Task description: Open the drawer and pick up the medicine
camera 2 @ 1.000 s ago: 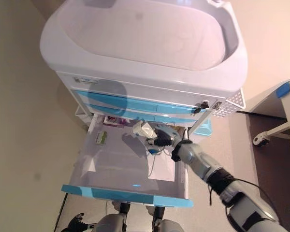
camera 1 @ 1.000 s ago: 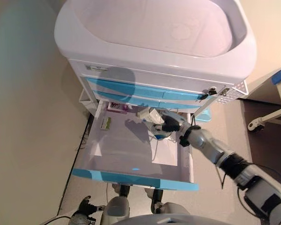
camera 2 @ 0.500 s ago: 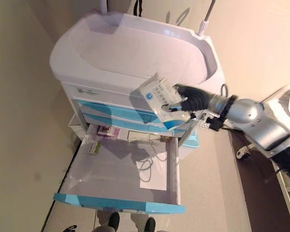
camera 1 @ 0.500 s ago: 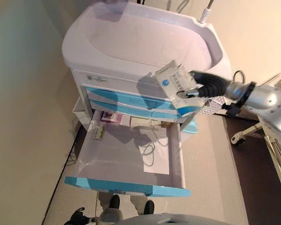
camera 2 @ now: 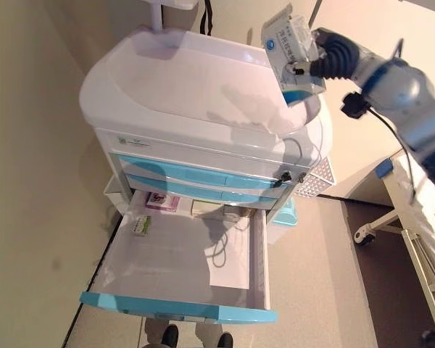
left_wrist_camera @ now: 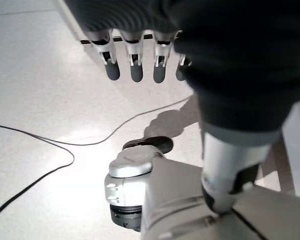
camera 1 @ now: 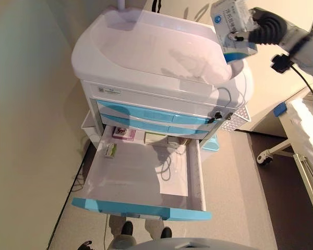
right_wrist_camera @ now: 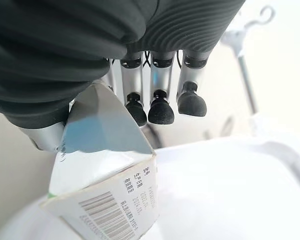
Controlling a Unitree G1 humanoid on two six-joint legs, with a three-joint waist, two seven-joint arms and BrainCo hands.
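My right hand (camera 1: 265,28) is raised above the back right corner of the cart's white top tray (camera 1: 146,47), shut on a white medicine box (camera 1: 231,22) with blue print and a barcode. In the right wrist view the medicine box (right_wrist_camera: 104,192) sits pinched under the curled fingers (right_wrist_camera: 161,108). The cart's bottom drawer (camera 1: 141,209), blue-fronted, stands pulled out. Inside lie a small green box (camera 1: 110,150), a pink box (camera 1: 124,134), pale boxes (camera 1: 156,138) at the back and a paper sheet (camera 1: 173,182). My left hand (left_wrist_camera: 135,65) hangs low over the floor, fingers straight, holding nothing.
Two shut blue drawers (camera 1: 146,115) sit above the pulled-out one. A white wheeled frame (camera 1: 302,140) with a blue corner piece stands to the right of the cart. A wall runs along the left side. A pole (camera 2: 156,11) rises behind the cart.
My right hand has risen from inside the drawer to above the cart's top, carrying the medicine box with it. The camera has also shifted upward.
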